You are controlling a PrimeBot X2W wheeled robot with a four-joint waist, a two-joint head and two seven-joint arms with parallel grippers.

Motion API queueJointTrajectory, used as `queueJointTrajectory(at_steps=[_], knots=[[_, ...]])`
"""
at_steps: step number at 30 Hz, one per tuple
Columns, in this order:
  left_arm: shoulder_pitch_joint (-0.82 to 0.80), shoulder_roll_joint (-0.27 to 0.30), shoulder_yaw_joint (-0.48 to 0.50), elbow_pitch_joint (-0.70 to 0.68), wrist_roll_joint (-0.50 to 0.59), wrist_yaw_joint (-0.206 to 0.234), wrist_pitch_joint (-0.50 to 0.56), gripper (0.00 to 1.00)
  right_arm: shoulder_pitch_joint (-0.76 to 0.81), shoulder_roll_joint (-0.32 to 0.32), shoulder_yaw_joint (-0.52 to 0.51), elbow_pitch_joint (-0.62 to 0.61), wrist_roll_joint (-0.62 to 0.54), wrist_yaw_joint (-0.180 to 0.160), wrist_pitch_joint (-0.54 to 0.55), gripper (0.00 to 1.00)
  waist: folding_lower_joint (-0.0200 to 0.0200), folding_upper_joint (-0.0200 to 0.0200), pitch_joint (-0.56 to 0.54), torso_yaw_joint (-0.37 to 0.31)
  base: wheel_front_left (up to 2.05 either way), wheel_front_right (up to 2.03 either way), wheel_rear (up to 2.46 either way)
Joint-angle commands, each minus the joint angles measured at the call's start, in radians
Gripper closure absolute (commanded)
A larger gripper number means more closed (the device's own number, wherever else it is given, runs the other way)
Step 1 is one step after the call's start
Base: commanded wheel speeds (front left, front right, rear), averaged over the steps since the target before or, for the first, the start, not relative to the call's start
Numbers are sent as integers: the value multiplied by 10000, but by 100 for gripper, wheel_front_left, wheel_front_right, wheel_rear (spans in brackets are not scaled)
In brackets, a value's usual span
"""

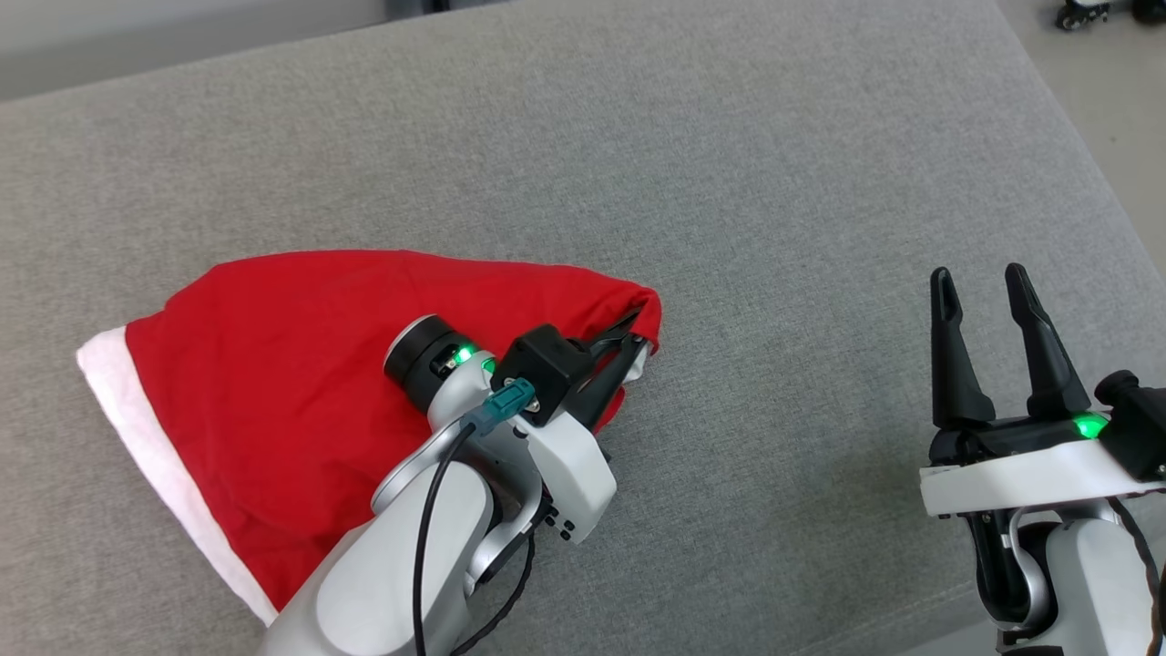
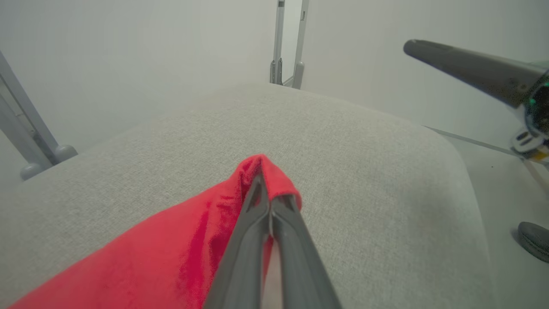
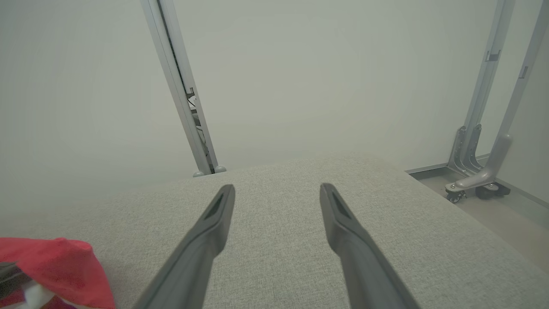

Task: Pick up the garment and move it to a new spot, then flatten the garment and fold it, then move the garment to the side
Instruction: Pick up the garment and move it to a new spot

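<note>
A red cloth garment point(image 1: 273, 383) with a white band along its lower-left edge lies crumpled on the grey fabric-covered worktop point(image 1: 729, 164), in the left-centre of the head view, tapering to a bunched tip near the middle of the frame. The left pincer point(image 1: 629, 342) is clamped on that tip, and in the left wrist view its dark fingers meet with red cloth point(image 2: 171, 249) folded over their ends point(image 2: 270, 201). At the lower right of the head view the right pincer point(image 1: 979, 278) stands with fingers apart and empty over bare grey fabric, well apart from the garment.
</note>
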Motion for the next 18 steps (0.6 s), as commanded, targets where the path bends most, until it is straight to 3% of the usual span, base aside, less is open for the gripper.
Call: queueJointTrajectory(at_steps=[1,6,7,8,14,18], knots=[[-260,45,-41,317,-71,-59,-99,100,-161,13,0,89,69,23,-103,0,0,0,258,-189,0,0,0],[-627,-90,-345,1348,-205,-139,-340,100,-328,18,29,327,180,23,-178,0,0,0,364,-215,0,0,0],[-694,-109,-403,1519,-256,-155,-382,57,-354,19,38,385,210,23,-183,0,0,0,336,-197,0,0,0],[-745,-138,-453,1608,-293,-146,-443,0,-372,18,36,437,227,23,-185,0,0,0,287,-166,0,0,0],[-781,-195,-545,1653,-679,-157,-1021,0,-299,18,-79,559,68,23,-196,0,0,0,-262,188,0,0,0],[-362,-120,-401,1373,-816,90,-1386,0,-82,13,-159,532,-28,23,-195,0,0,0,-715,502,0,0,0]])
